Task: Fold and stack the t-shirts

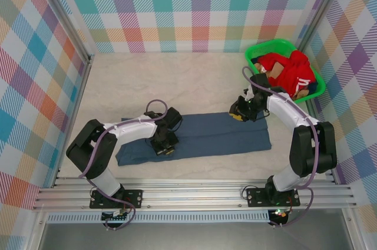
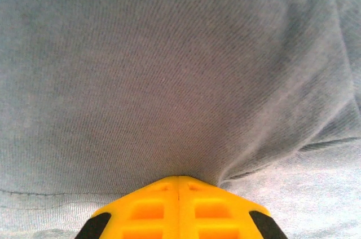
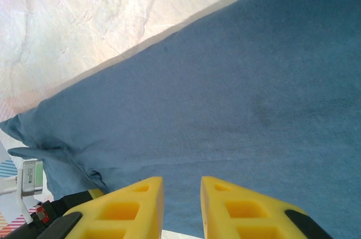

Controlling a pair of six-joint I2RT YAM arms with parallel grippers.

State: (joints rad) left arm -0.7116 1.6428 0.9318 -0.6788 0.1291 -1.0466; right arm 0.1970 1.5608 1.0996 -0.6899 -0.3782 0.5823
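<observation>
1. Jaws on the left arm, the left jaws, are pressed together, tips down on the blue t-shirt (image 1: 218, 135). In the left wrist view its cloth puckers into creases that run to the closed yellow tips, with a pinch of fabric caught there.
2. The right jaws stand apart with a clear gap and nothing between them, poised over the far right edge of the same shirt. The right wrist view shows blue cloth below them and the pale counter (image 3: 84, 13) beyond the cloth's edge.
3. Blue t-shirt: lies flat on the counter between the two arms, folded into a long band running left to right, with a lengthwise crease along its middle.
4. Green basket (image 1: 254, 53): sits at the far right corner of the counter, just beyond the right arm and well apart from the left arm.
5. Basket contents: a crumpled red garment (image 1: 288, 70) with white trim is heaped on top and fills most of the opening. A tan scrap (image 1: 301, 92) and a bit of blue cloth (image 1: 314, 87) show beside it at the near right rim. What kind of garments these are cannot be told.
</observation>
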